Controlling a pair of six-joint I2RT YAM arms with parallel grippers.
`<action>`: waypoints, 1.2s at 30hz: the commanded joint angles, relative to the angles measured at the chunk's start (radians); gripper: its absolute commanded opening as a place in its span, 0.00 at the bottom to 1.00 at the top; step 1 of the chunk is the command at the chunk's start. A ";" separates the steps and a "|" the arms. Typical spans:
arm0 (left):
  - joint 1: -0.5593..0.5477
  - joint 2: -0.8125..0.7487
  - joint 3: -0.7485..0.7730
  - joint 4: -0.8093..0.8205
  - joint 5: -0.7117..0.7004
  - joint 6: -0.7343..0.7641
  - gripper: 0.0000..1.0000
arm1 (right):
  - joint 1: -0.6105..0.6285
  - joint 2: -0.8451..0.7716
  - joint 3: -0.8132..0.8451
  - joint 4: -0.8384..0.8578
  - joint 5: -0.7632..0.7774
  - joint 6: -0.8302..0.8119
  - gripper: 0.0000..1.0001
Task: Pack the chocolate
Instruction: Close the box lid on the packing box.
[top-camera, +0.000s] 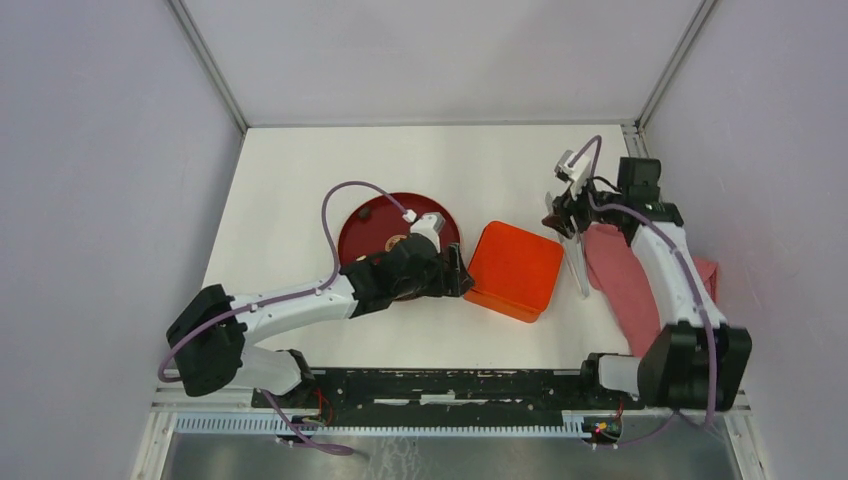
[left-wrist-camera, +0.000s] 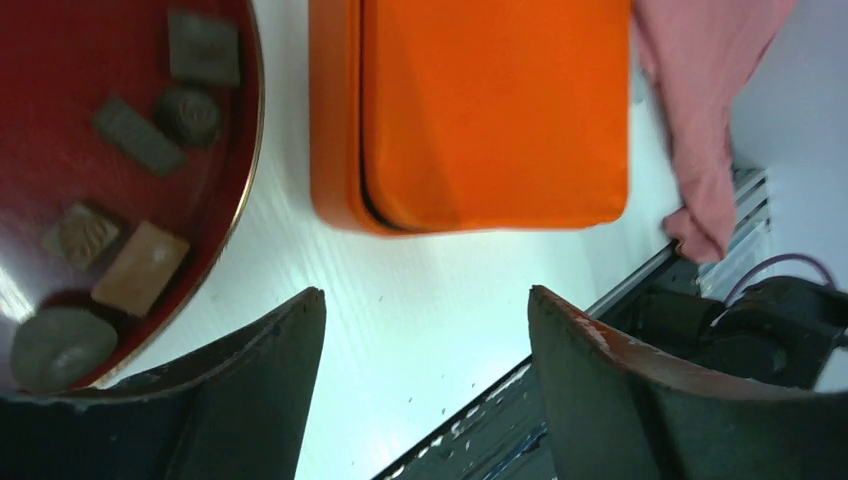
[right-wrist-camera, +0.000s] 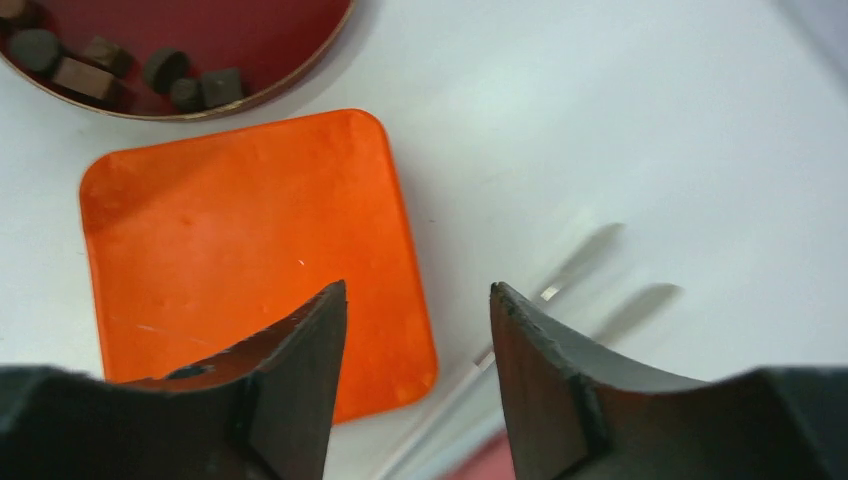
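Note:
Several chocolate pieces, dark brown (left-wrist-camera: 204, 47) and tan (left-wrist-camera: 141, 268), lie on the red plate (left-wrist-camera: 60, 60). The right wrist view shows more dark chocolate (right-wrist-camera: 85, 78) at the plate's near rim (right-wrist-camera: 260, 40). The square orange box (top-camera: 515, 270) sits right of the plate (top-camera: 365, 235) with its lid on (left-wrist-camera: 495, 110). My left gripper (left-wrist-camera: 427, 292) is open and empty, raised over bare table between plate and box (top-camera: 456, 274). My right gripper (right-wrist-camera: 418, 286) is open and empty, raised over the box's right edge (right-wrist-camera: 250, 250) and off its far right corner (top-camera: 562, 218).
A pink cloth (top-camera: 630, 280) lies right of the box, under the right arm, its corner (left-wrist-camera: 700, 130) reaching towards the table's front rail. Thin metal tongs (top-camera: 580, 270) lie between box and cloth (right-wrist-camera: 575, 265). White walls close in the back and both sides.

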 joint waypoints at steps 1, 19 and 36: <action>0.064 0.003 0.131 -0.041 0.035 0.170 0.84 | -0.033 -0.239 -0.127 0.033 0.149 -0.045 0.55; 0.188 0.450 0.497 -0.136 0.201 0.340 0.78 | -0.080 -0.245 -0.431 0.019 0.334 -0.115 0.24; 0.170 0.521 0.519 -0.169 0.315 0.329 0.64 | 0.059 -0.199 -0.410 0.067 0.344 -0.044 0.24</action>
